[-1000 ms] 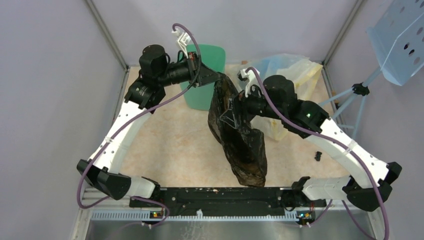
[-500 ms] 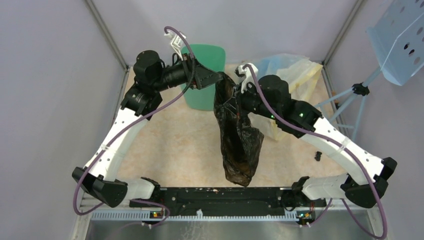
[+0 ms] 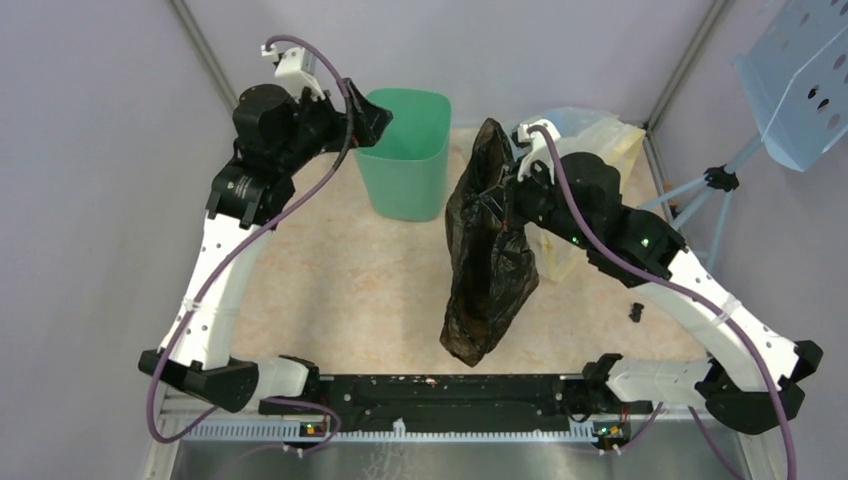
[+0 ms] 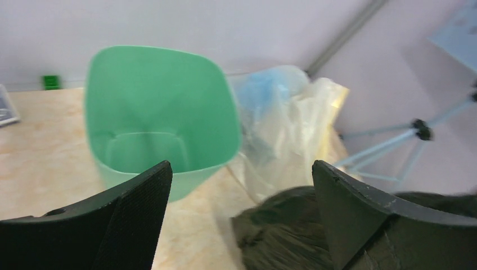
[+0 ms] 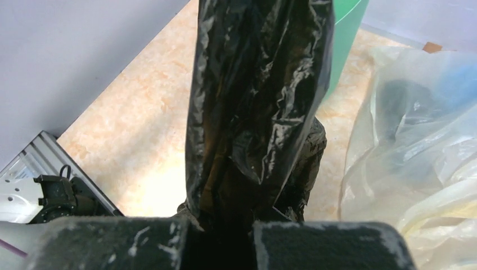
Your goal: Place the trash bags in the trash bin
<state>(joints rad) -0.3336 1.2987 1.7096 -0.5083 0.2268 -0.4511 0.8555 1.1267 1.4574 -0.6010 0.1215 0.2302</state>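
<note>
At the left, the left gripper [image 3: 373, 117] is hovering by the rim of the mint-green plastic wastebasket with tapering sides [image 3: 405, 165], its jaws standing wide apart and gripping nothing. The wastebasket is standing upright and empty at the back of the beige speckled table [image 3: 340, 270]. Just right of it, and apart from it, the thin, glossy, crinkly black plastic trash bag [image 3: 490, 260] is hanging limp in the air, drooping toward the near edge. The right gripper [image 5: 219, 239] is clamping tight on a bunched fold near the bag's top. The film is looking light, soft and slippery, so it is likely swinging and sliding easily. A pinch on gathered folds near the upper edge seems the safest hold. Farther right, clear and yellowish translucent plastic bags [image 3: 590, 135] are lying beside the right arm.
</note>
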